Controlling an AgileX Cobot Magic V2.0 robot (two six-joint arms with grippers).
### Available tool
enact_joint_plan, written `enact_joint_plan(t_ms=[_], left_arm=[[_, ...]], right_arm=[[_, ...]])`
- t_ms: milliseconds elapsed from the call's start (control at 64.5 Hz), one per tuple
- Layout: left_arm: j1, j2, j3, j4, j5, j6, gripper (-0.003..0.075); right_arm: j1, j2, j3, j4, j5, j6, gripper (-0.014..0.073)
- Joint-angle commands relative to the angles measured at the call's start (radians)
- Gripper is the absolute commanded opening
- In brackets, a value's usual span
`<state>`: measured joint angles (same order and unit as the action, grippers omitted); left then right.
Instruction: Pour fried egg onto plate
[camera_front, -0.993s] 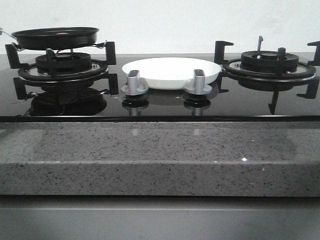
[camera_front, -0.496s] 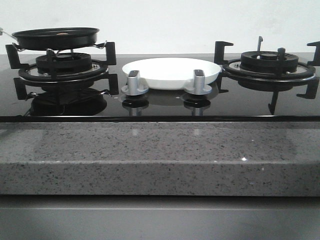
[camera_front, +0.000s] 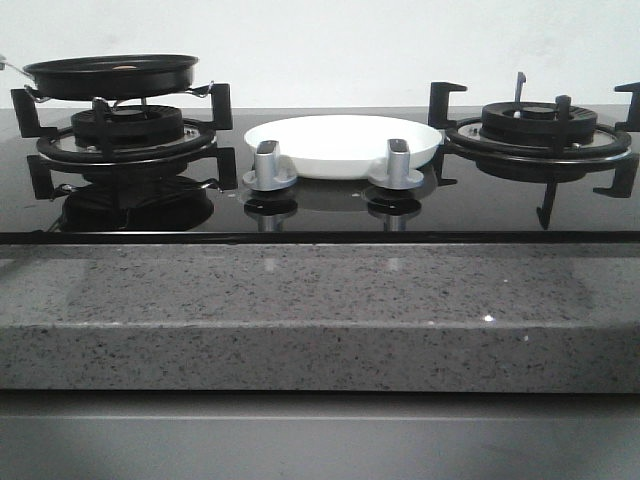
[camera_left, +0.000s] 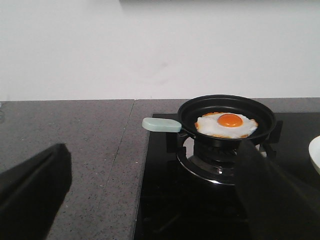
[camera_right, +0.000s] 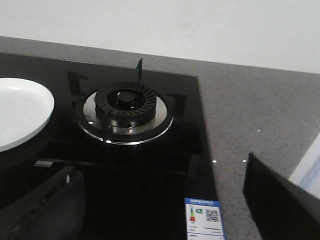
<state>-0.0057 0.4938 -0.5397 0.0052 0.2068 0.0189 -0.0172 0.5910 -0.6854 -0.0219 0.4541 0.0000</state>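
Note:
The fried egg (camera_left: 227, 125), white with a browned edge and orange yolk up, lies in a black frying pan (camera_left: 200, 109) on the left burner. The pan has a pale green handle (camera_left: 161, 124). The pan also shows in the front view (camera_front: 110, 75). The white plate (camera_front: 340, 140) sits empty on the hob between the two burners, and it also shows in the right wrist view (camera_right: 20, 112). My left gripper (camera_left: 150, 200) is open and empty, well short of the pan handle. My right gripper (camera_right: 160, 210) is open and empty above the hob's right front corner. Neither gripper shows in the front view.
The right burner (camera_right: 127, 107) with its black pan supports stands bare. Two silver knobs (camera_front: 268, 165) (camera_front: 398, 163) stand in front of the plate. A blue energy label (camera_right: 205, 216) is stuck on the hob corner. Grey speckled counter (camera_left: 75, 145) surrounds the black glass hob.

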Motion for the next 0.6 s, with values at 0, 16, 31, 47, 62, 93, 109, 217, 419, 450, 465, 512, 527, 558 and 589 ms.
enact_joint_plan(t_ms=[0,16,31,47,62,93,109,217,419,450,465,512,527,558,589], left_arm=[[0.000,0.010,-0.037,0.000,-0.075,-0.003,0.0650],[0.000,0.010,-0.037,0.000,-0.075,-0.003,0.0649],[0.000,0.010,-0.037,0.000,-0.075,-0.003,0.0649],[0.000,0.010,-0.037,0.000,-0.075,-0.003,0.0649],[0.000,0.010,-0.037,0.000,-0.075,-0.003,0.0649],[0.000,0.010,-0.037,0.000,-0.075,-0.003,0.0650],[0.000,0.010,-0.037,0.000,-0.075,-0.003,0.0649],[0.000,0.010,-0.037,0.000,-0.075,-0.003,0.0650],[0.000,0.010,-0.037,0.000,-0.075,-0.003,0.0649],[0.000,0.010,-0.037,0.000,-0.075,-0.003,0.0650],[0.000,0.010,-0.037,0.000,-0.075,-0.003,0.0649],[0.000,0.010,-0.037,0.000,-0.075,-0.003,0.0650],[0.000,0.010,-0.037,0.000,-0.075,-0.003,0.0649],[0.000,0.010,-0.037,0.000,-0.075,-0.003,0.0650],[0.000,0.010,-0.037,0.000,-0.075,-0.003,0.0649]], right_arm=[[-0.003,0.101,-0.087,0.052,-0.067,-0.008,0.0654],[-0.003,0.117,-0.096,0.056,-0.064,-0.008,0.0654],[0.000,0.134,-0.105,0.061,-0.062,-0.008,0.0654],[0.002,0.159,-0.115,0.061,-0.059,-0.008,0.0654],[0.006,0.176,-0.129,0.063,-0.054,-0.008,0.0654],[0.013,0.216,-0.150,0.064,-0.046,-0.008,0.0654],[0.017,0.233,-0.160,0.064,-0.044,-0.008,0.0654],[0.068,0.370,-0.249,0.064,-0.028,-0.008,0.0654],[0.184,0.626,-0.442,0.064,0.013,-0.008,0.0654],[0.197,0.669,-0.474,0.064,0.034,-0.008,0.0654],[0.202,0.686,-0.491,0.064,0.046,-0.008,0.0654],[0.216,0.746,-0.550,0.065,0.095,-0.008,0.0654],[0.218,0.763,-0.567,0.065,0.111,-0.008,0.0654],[0.225,0.796,-0.611,0.065,0.153,-0.008,0.0654],[0.231,0.830,-0.648,0.066,0.187,-0.008,0.0654]])
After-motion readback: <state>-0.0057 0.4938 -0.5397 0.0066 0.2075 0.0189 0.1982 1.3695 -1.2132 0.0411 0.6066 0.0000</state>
